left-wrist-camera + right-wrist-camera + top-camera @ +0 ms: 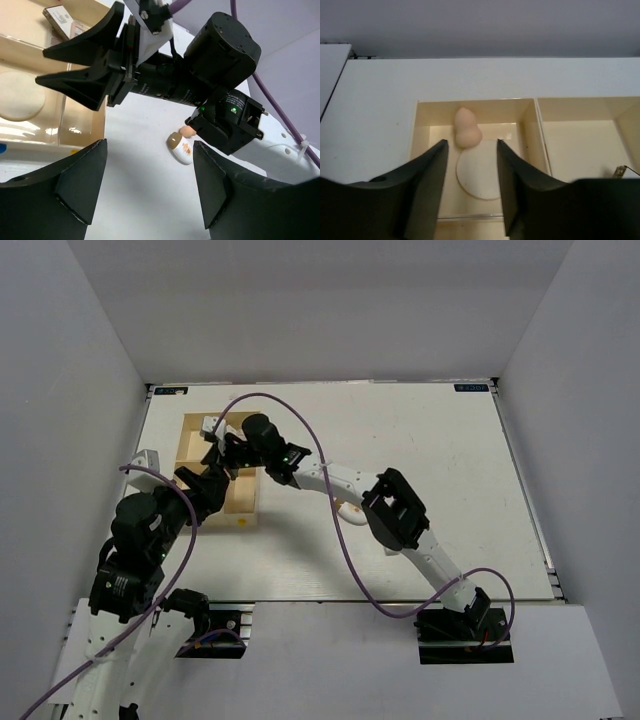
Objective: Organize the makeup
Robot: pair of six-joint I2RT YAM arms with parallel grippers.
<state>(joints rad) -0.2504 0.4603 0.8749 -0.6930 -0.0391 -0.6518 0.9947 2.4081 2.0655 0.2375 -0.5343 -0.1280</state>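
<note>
My right gripper [471,145] is open and empty, hovering over the wooden tray [540,130], with the cream round compact [479,170] below its fingers. The beige sponge [466,128] lies in the same compartment, touching the compact's far edge. In the left wrist view the right gripper [41,66] reaches over the tray [30,50] and compact [17,95]. A slim case [62,20] lies in a farther compartment. My left gripper [150,144] is open and empty above the table beside the tray. A white tube [181,147] with a brown cap and orange print lies on the table under the right arm.
In the top view the tray [245,510] sits at the table's left, with the left gripper [205,488] and right gripper [215,445] crowded over it. The right arm [400,510] stretches diagonally across the table, trailing a purple cable [345,540].
</note>
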